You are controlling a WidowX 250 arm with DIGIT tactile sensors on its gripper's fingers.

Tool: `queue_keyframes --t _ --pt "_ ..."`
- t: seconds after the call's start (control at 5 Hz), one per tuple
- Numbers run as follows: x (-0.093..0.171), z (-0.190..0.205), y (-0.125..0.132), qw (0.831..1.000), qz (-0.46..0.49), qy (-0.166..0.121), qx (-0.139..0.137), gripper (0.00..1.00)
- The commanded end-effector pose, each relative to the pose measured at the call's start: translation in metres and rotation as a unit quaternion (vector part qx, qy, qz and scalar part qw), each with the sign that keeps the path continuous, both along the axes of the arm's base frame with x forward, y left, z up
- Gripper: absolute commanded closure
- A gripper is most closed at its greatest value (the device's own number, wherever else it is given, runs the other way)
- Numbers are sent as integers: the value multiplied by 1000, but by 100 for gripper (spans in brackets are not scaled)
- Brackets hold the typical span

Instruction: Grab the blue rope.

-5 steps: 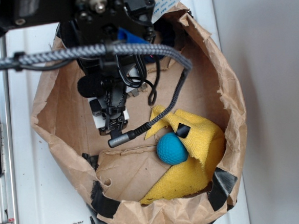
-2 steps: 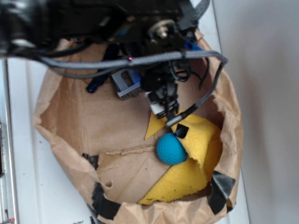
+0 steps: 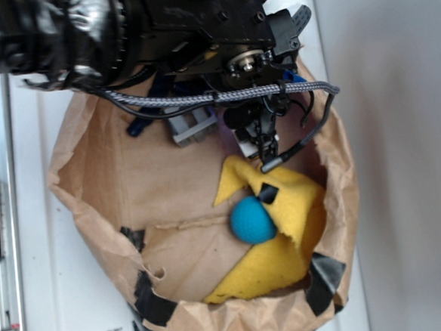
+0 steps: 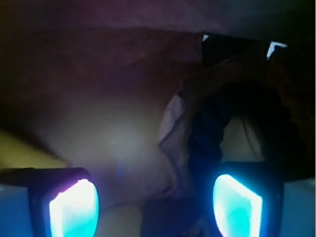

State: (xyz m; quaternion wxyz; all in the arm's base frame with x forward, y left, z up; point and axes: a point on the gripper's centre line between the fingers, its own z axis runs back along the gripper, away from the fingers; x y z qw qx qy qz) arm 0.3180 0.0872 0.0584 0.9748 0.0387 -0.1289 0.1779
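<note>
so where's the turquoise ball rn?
Exterior view: the turquoise ball sits low in the paper bag, right of centre, against the yellow cloth, below the gripper.

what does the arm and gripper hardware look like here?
Black arm with screw-studded housings and a silvery hub near the wrist. A grey braided cable runs across it, plus thin black wires. The gripper is black; in the wrist view its fingertips glow cyan.

The arm [image 3: 158, 33] hides most of the blue rope [image 3: 143, 119]; the wrist view is dark and blurred.
</note>
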Motion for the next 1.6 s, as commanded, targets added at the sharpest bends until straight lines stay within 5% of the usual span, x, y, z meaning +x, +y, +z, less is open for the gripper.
queue_keyframes --t 0.0,0.6,1.0,1.2,1.4 --pt "15 9 8 999 -13 -30 7 0" --pt "20 -13 29 998 -3 -47 36 0" --pt "20 -7 28 998 -16 -53 25 0" --pt "20 -7 28 998 -15 -53 18 13" --pt "17 -5 28 998 -14 -56 7 100"
